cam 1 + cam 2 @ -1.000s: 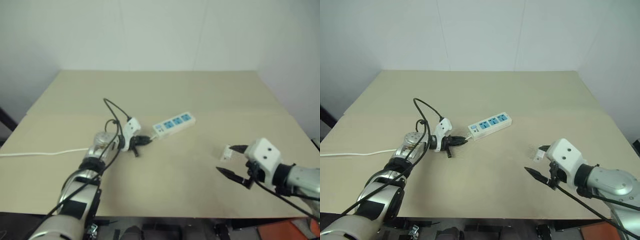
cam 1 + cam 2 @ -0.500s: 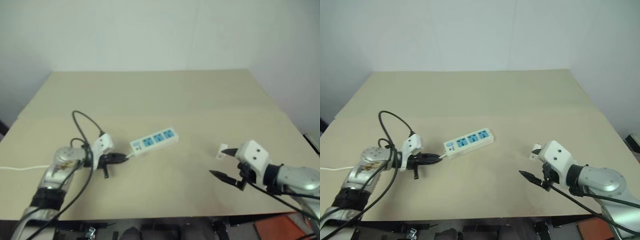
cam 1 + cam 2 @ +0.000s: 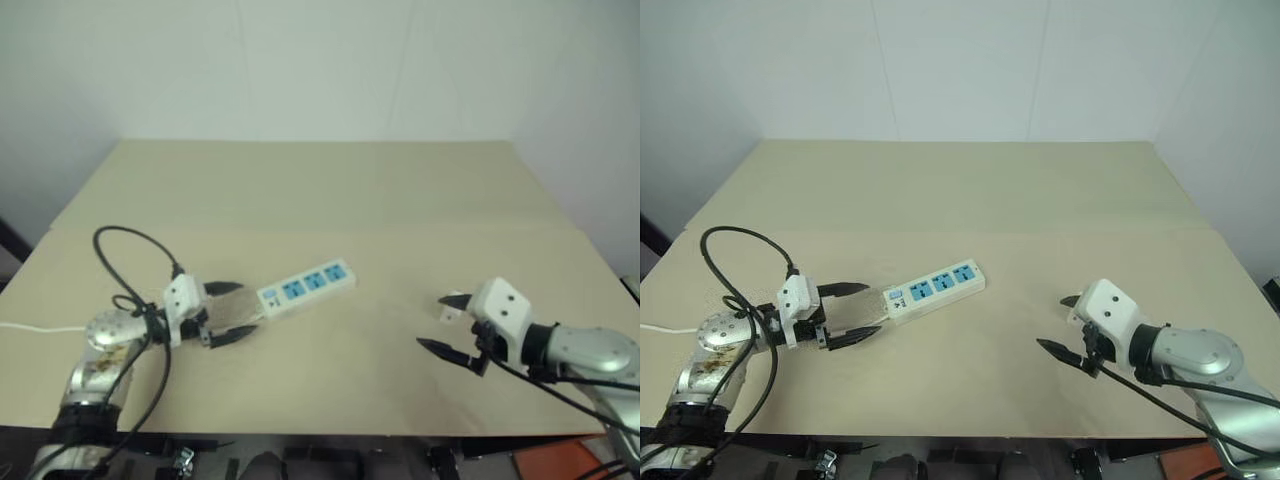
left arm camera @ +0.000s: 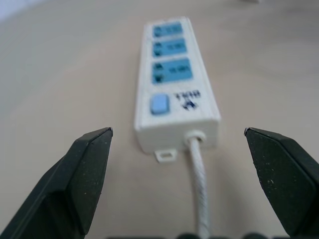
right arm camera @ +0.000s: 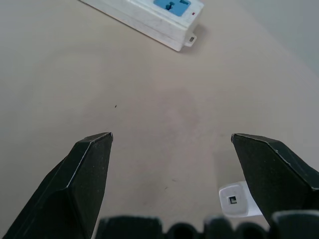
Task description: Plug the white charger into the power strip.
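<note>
The small white rectangular plastic charger point(image 3: 452, 307) lies on the worktop just beside the empty, wide-open right hand point(image 3: 447, 324), well apart from the long white blue-socketed power strip point(image 3: 305, 287), whose cord end faces the empty, wide-open left hand point(image 3: 235, 312).

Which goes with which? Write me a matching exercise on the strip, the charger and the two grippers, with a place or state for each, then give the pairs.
Things:
1. power strip
2. white charger
3. left gripper
4. right gripper

Places and states:
A. small block lying on the table, on the robot's right
B. open, close beside the charger
C. three blue sockets, nothing plugged in
D. open, facing the strip's switch end

Pairs: 1-C, 2-A, 3-D, 4-B.
</note>
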